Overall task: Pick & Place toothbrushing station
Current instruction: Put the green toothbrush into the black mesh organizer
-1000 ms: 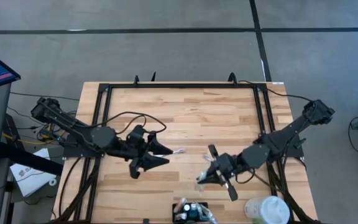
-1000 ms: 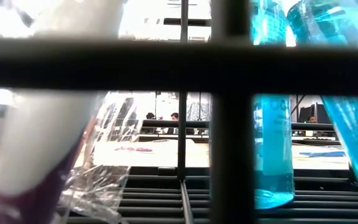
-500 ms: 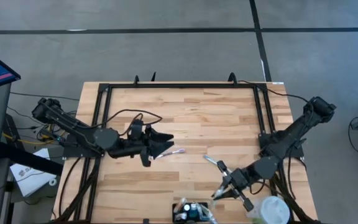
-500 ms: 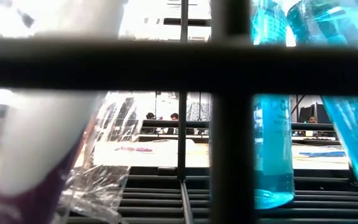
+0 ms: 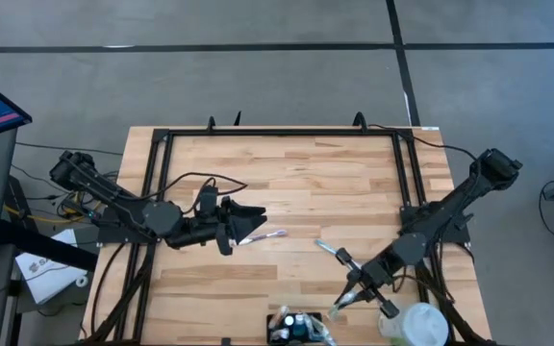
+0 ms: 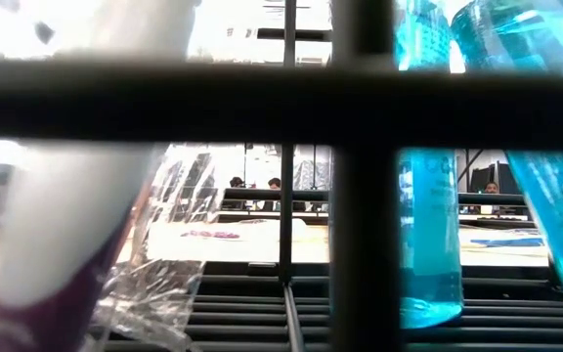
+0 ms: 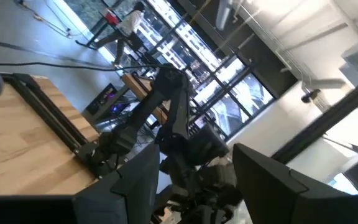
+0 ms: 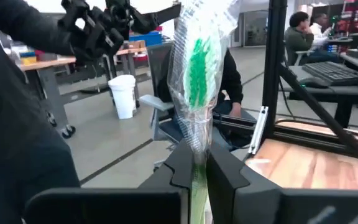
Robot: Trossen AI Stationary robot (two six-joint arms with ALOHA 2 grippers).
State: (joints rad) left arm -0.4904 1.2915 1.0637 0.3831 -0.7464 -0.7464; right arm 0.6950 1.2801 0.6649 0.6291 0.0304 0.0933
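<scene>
— Two arms show from above, so let us start there. Our right gripper [image 5: 342, 306] sits in the lower right of the frame, closed on a wrapped toothbrush [image 5: 339, 308], its tip aimed toward the bottom edge.

— And the holder [image 5: 294, 327]? We see that low black box at the bottom centre of the frame, just to the left of the gripper and near it, not yet touched. A white cup [image 5: 414, 324] stands in the lower right corner, just past the gripper on the other side.

— We judge the brush is carried high and about level, and has yet to go down into the box. Our left gripper [image 5: 250, 225] waits at left of centre with its fingers apart and nothing between them; a second wrapped brush [image 5: 265, 235] lies on the table [image 5: 296, 173] just beside its tips.

— Next, the low view. We look out through dark bars [image 6: 360, 196] close to the lens, with a white tube [image 6: 76, 186] at left, crinkled clear wrap [image 6: 164, 254] and blue bottles [image 6: 428, 235] at right. Neither gripper appears there.

— In the left wrist view, two dark fingers [image 7: 135, 186] rise from the bottom edge, spread and empty, pointing across the table at the other arm [image 7: 166, 118].

— The right wrist view settles the hold: fingers [image 8: 222, 168] pinch the stem at bottom centre, and the green bristles [image 8: 197, 68] stand upright in clear wrap at upper centre. The box is out of that view. A seated person [image 8: 303, 34] is in the upper right.
</scene>
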